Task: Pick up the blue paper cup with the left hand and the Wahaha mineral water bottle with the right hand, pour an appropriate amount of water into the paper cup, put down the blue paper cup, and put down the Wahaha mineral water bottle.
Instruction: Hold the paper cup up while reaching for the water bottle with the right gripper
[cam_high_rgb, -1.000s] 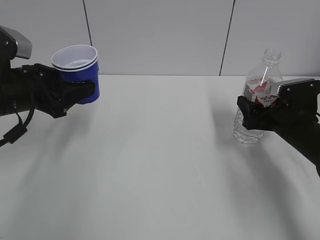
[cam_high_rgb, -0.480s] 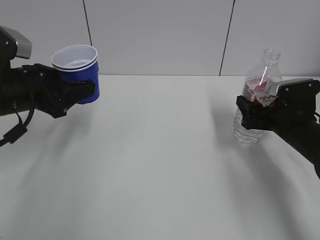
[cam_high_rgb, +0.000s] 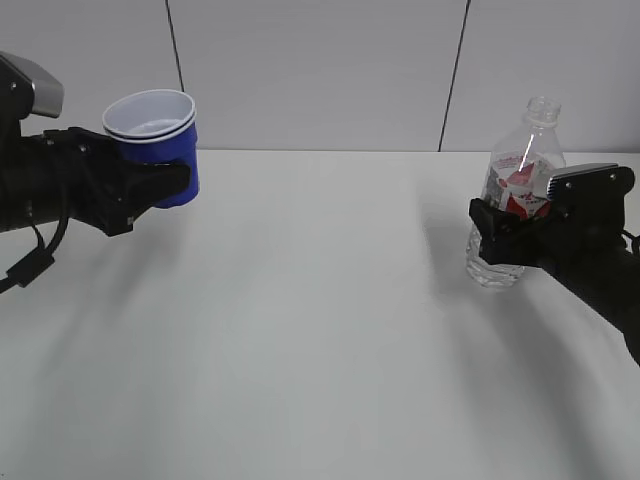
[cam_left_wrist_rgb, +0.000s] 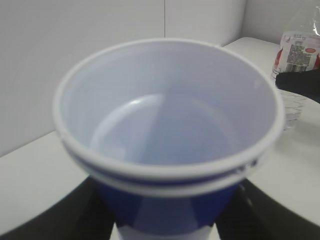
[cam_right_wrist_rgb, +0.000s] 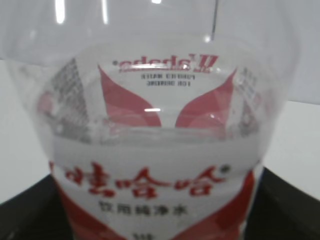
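Right pincer (cam_high_rgb: 492, 228) shifted slightly left, jaws around Wahaha bottle (cam_high_rgb: 515, 200), left pincer (cam_high_rgb: 165, 183) gripping raised blue cup (cam_high_rgb: 155, 135)

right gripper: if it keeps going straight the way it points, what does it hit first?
The Wahaha mineral water bottle. The right gripper points left in the exterior view with its fingers either side of the label band, and the bottle fills the right wrist view. Whether the fingers already touch it is unclear.
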